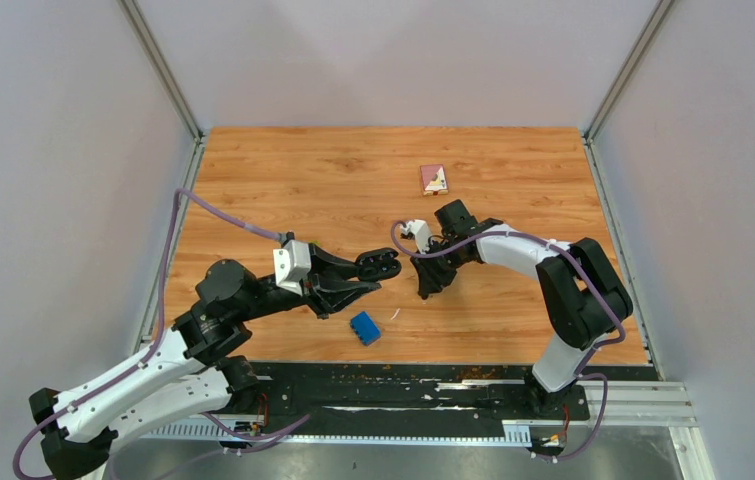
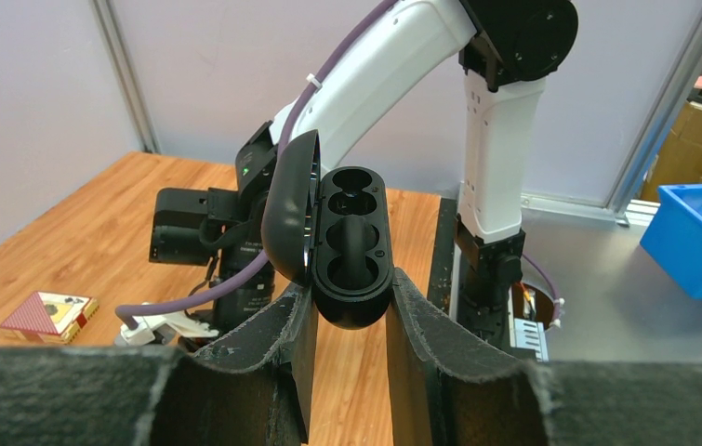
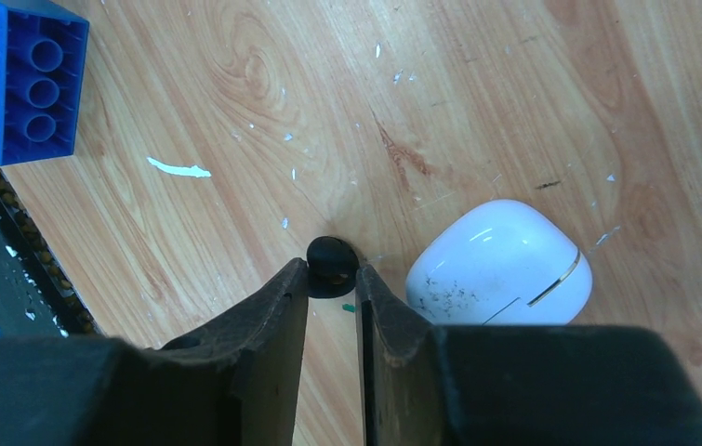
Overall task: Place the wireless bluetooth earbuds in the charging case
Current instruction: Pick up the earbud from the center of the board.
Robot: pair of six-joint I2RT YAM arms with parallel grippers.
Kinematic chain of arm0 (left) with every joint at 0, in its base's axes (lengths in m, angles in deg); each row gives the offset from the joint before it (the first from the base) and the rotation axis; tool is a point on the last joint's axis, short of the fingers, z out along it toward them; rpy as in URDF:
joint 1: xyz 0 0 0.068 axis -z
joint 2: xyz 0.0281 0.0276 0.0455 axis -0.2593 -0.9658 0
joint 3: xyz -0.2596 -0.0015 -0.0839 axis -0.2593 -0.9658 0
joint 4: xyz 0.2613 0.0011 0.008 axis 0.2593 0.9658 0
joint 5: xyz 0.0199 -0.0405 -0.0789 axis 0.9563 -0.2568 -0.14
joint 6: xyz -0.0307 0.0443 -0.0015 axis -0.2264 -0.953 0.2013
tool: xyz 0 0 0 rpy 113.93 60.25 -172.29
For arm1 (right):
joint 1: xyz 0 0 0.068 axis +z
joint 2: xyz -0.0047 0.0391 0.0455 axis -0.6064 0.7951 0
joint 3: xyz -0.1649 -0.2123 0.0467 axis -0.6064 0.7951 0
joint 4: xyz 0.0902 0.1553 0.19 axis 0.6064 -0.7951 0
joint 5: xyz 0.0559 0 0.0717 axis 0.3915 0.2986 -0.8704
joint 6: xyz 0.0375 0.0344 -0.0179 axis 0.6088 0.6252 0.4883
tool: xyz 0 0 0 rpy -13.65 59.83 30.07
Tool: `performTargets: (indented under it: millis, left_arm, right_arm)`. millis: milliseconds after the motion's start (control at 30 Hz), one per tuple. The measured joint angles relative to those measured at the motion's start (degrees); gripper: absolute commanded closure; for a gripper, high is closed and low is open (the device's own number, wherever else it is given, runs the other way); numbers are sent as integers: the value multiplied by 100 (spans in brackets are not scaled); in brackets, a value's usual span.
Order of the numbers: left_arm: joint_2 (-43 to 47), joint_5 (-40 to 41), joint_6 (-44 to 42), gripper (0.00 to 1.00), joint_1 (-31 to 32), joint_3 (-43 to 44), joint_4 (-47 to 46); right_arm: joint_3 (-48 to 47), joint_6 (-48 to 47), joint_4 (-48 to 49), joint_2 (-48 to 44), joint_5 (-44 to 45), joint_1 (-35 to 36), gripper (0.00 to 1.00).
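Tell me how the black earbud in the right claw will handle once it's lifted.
The black earbud looks rounded and smooth, so it may slip or pivot in the right claw, whose tips have yet to close on it. It is tiny beside the white case, so probably very light. If dropped, it would likely roll.

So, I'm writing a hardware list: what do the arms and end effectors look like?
The left arm and right arm have white shells, black joints and a purple cable each. The left end effector and right end effector each have two black, rough-textured wedge fingers.
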Motion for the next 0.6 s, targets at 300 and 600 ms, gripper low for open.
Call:
performTargets:
  millis: [300,600]
  left_arm:
    - [0,0,0,100,0,0,0]
    - [-2,0,2,100,0,0,0]
  right_arm:
    - [2,48,0,0,-50,0,77]
    - [2,177,2,0,-50,-205,78]
